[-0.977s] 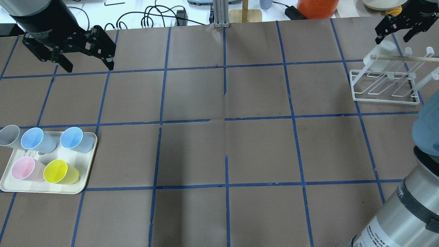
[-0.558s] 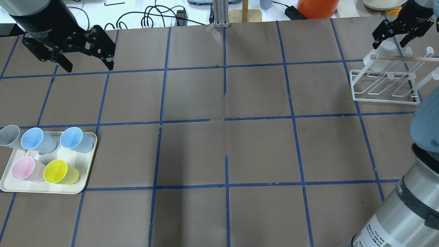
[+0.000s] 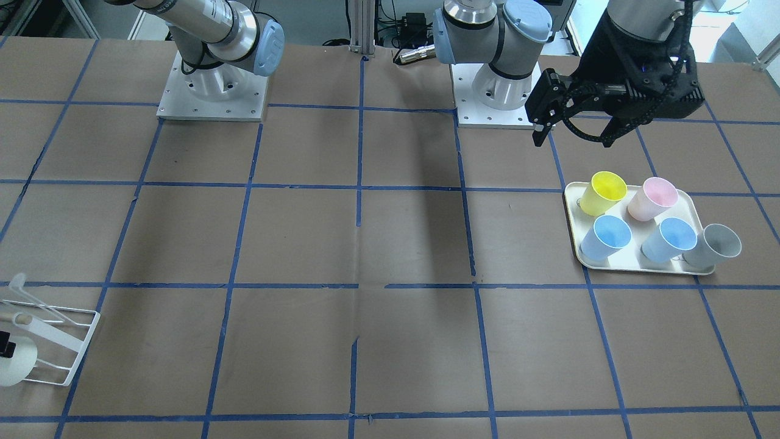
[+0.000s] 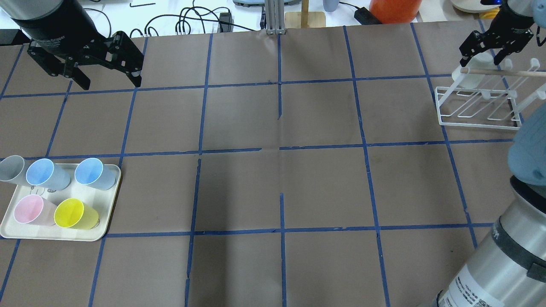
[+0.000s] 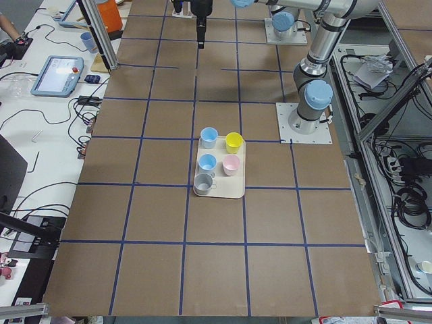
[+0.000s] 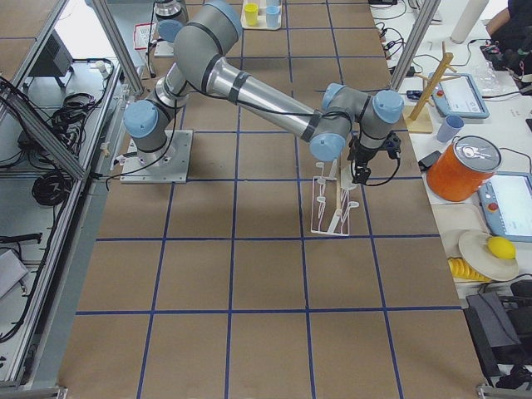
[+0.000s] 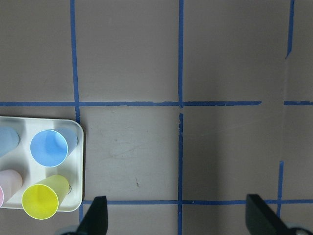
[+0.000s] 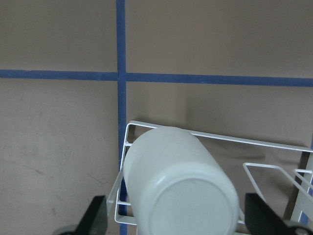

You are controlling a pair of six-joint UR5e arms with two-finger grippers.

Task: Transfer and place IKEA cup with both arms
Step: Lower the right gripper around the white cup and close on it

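Note:
The white IKEA cup (image 4: pixel 468 79) sits upside down on a peg at the left end of the white wire rack (image 4: pixel 477 121). It also shows in the right wrist view (image 8: pixel 181 188) and the front view (image 3: pixel 15 361). My right gripper (image 4: pixel 481 57) is open just above the cup, and its fingers (image 8: pixel 95 218) stand wide on either side of the cup's base without touching it. My left gripper (image 4: pixel 111 82) is open and empty, high over the table's left side (image 3: pixel 573 139).
A cream tray (image 4: pixel 64 236) at the left holds two blue cups, a pink cup (image 4: pixel 27 209) and a yellow cup (image 4: pixel 70 213). A grey cup (image 4: pixel 10 168) sits at its corner. A wooden rod (image 4: pixel 507 72) runs along the rack's top.
My right gripper has come down and slightly left toward the cup on the rack. The left arm and the cups on the tray have not moved.

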